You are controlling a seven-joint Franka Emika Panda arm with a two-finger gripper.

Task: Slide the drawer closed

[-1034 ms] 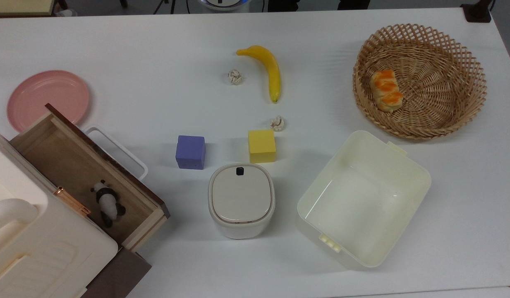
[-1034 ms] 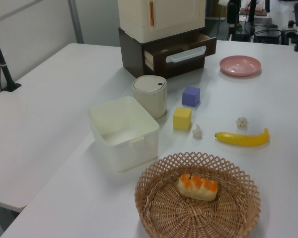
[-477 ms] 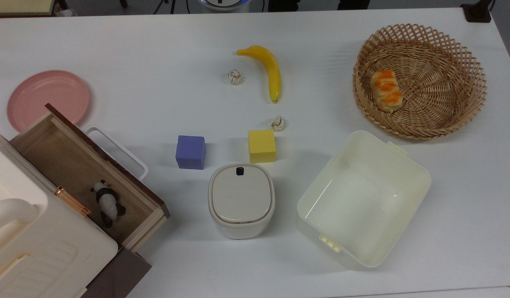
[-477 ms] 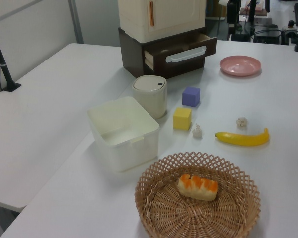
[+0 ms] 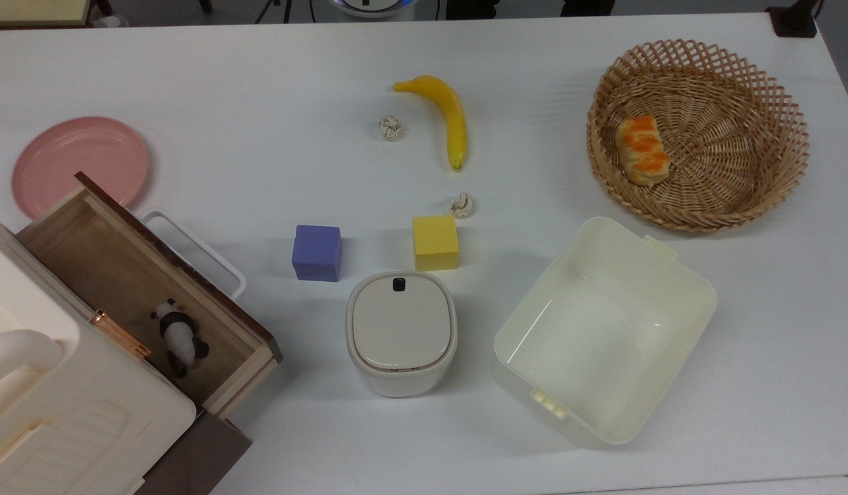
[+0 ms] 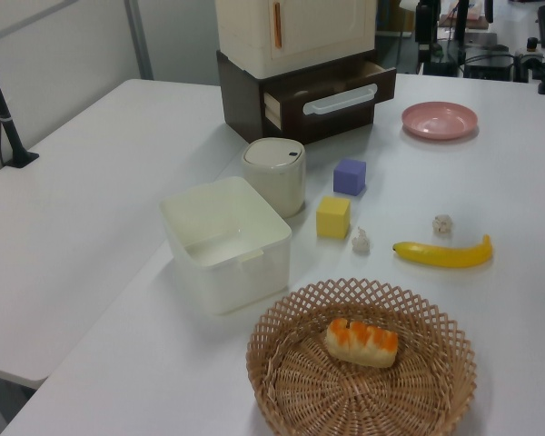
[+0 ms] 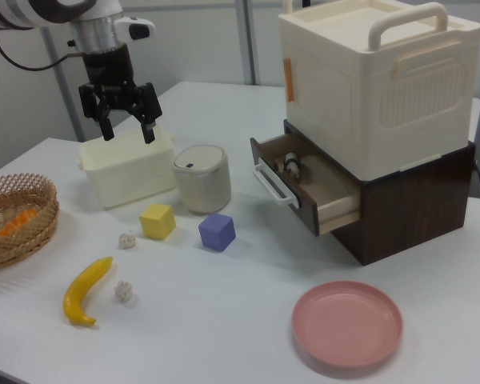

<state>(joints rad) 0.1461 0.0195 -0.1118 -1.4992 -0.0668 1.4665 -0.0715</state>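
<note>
1. The drawer (image 7: 304, 188) stands pulled out of the cabinet (image 7: 400, 200), a toy panda (image 5: 178, 337) inside.
2. It looks like rigid, light wood; its white bar handle (image 7: 270, 184) or dark front panel suits a flat push.
3. The gripper (image 7: 125, 126) hangs well away from the cabinet, high up, fingers spread, holding nothing.

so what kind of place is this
Likely a robot lab test bench: a black two-finger gripper hangs open over a white table strewn with props, like a yellow toy banana and purple foam cube.
</note>
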